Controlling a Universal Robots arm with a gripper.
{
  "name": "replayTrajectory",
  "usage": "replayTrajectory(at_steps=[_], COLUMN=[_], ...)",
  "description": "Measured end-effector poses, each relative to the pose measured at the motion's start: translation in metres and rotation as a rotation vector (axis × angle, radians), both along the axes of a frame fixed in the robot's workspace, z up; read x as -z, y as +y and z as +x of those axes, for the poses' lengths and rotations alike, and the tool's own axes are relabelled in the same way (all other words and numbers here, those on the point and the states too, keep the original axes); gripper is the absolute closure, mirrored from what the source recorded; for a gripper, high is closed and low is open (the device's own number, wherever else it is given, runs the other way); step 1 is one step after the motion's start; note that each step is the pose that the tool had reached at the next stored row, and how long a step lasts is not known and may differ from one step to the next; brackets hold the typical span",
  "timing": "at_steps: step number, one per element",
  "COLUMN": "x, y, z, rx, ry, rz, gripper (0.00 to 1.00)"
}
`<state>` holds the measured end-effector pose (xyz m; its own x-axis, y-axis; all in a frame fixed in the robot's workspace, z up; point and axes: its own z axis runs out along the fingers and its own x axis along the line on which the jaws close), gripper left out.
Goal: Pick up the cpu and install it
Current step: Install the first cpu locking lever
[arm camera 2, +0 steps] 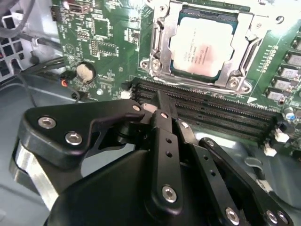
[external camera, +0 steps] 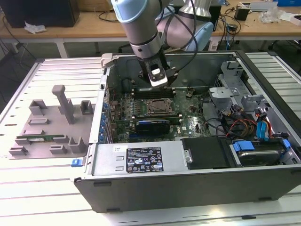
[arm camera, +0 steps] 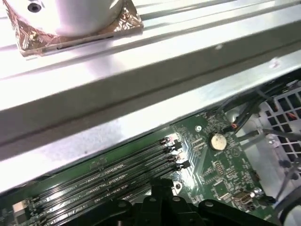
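The cpu [arm camera 2: 202, 44], a flat square chip with a shiny silver top, lies inside the metal socket frame [arm camera 2: 157, 52] on the green motherboard. In the exterior view the socket [external camera: 157, 107] sits mid-board inside the open computer case. My gripper [arm camera 2: 162, 101] hovers over the black memory slots [arm camera 2: 211, 110] beside the socket, its black fingers closed together with nothing between them. In the exterior view, the gripper [external camera: 158, 84] hangs just behind the socket. In the first wrist view, its fingertips [arm camera: 160, 184] point at the memory slots [arm camera: 103, 181].
A grey fixture tray [external camera: 51, 122] on the table at the exterior view's left holds a green memory stick [external camera: 40, 139]. The case's power supply [external camera: 141, 160] lies in front, drive cage and cables [external camera: 249, 117] at the right. A coin battery [arm camera 2: 85, 71] sits on the board.
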<state>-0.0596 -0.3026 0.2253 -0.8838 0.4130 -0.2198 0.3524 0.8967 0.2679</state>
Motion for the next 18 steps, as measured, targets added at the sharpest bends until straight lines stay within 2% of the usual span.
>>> replayTrajectory(at_steps=[6, 7, 8, 10, 11, 13, 15, 16, 17, 18], x=[-0.0003, -0.0004, -0.0004, -0.0004, -0.0003, -0.0004, -0.0003, -0.0004, -0.0004, -0.0003], y=[0.0000, 0.0000, 0.0000, 0.0000, 0.0000, 0.0000, 0.0001, 0.0000, 0.0000, 0.0000], z=[0.0000, 0.0000, 0.0000, 0.0002, 0.0004, 0.0007, 0.0011, 0.0015, 0.0020, 0.0028], rx=[0.000, 0.000, 0.000, 0.000, 0.000, 0.000, 0.000, -0.001, -0.003, -0.004], ry=[0.0000, 0.0003, 0.0011, 0.0132, 0.0188, 0.0400, 0.0542, 0.0665, 0.0753, 0.0850], rz=[-0.0006, -0.0044, -0.0121, -0.0547, -0.0713, -0.1302, -0.1720, -0.2001, -0.2150, -0.2251], gripper=[0.89, 0.89, 0.89, 0.89, 0.89, 0.89, 0.89, 0.89, 0.89, 0.89])
